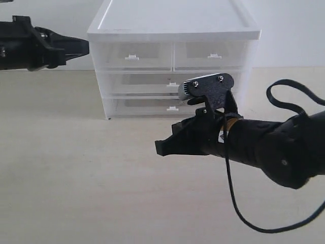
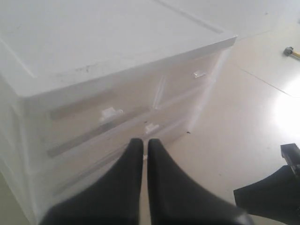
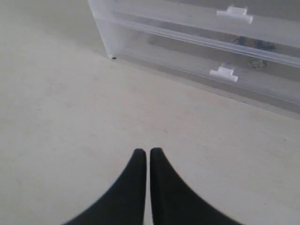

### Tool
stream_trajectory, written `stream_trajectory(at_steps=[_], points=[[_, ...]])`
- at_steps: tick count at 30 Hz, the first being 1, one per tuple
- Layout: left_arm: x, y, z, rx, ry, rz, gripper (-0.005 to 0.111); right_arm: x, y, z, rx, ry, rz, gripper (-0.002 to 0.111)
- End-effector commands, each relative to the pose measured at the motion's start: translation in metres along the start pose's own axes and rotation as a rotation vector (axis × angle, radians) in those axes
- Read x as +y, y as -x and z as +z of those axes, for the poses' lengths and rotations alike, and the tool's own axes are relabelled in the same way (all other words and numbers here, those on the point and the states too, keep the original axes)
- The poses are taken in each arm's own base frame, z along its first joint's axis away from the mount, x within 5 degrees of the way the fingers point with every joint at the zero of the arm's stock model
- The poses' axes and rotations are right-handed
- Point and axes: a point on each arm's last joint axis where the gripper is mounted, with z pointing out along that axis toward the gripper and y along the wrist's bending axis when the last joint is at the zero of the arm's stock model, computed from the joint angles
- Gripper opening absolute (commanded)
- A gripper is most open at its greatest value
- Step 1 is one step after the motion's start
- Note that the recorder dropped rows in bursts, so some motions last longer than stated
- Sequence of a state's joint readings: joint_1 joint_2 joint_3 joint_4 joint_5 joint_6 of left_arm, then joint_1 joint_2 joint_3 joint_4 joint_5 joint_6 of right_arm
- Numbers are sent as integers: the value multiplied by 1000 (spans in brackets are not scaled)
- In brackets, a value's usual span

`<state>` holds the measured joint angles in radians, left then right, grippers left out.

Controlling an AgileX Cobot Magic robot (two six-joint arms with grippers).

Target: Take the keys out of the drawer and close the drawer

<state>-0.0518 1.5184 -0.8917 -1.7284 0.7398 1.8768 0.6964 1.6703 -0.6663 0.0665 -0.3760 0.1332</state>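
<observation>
The drawer (image 1: pixel 147 108), lowest tier of the white cabinet (image 1: pixel 172 20), is closed; its tab handle (image 3: pixel 224 72) faces me. The drawer (image 3: pixel 187 60) front is translucent, and a faint dark shape (image 3: pixel 257 63) shows through it; whether that is the keys I cannot tell. No keys are plainly visible in any view. My right gripper (image 1: pixel 161 147) is shut and empty, hovering over the table in front of the cabinet; its fingertips (image 3: pixel 139 154) point at the floor short of the drawer. My left gripper (image 1: pixel 86 48) is shut and empty, high at the cabinet's left; in its own view the left gripper (image 2: pixel 142 143) hangs over the cabinet front.
Above the lowest drawer is an alike wide drawer (image 1: pixel 142 82) and two half-width top drawers (image 1: pixel 132 55), all closed. The beige table (image 1: pixel 76 173) spreads in front. A black cable (image 1: pixel 233 203) trails from the right arm. A small tool (image 2: pixel 293 52) lies far off.
</observation>
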Motion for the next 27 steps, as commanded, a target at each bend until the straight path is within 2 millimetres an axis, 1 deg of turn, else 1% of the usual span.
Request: stream_trajectory(at_steps=[1,6,10,13,16,18,23,27], points=[[8,3,23,19,23,76,4,-1,6,19,1,-28,11,0],[23,3,38,37,56,122,4,0,13,32,-7,-39,50,0],[36,-5,52,65,68,112,4,-1,12,39,-1,-55,55,0],[41,-9,60,71,52,103,4,-4,8,43,18,-78,41,0],[44,-10,65,70,44,101,4,-7,4,46,33,-105,-3,0],[46,-8,67,66,44,103,4,-10,2,47,38,-131,10,0],[52,-4,74,58,52,115,4,-11,2,47,40,-143,-21,0],[54,-8,78,61,37,101,4,-11,3,47,28,-146,-24,0]])
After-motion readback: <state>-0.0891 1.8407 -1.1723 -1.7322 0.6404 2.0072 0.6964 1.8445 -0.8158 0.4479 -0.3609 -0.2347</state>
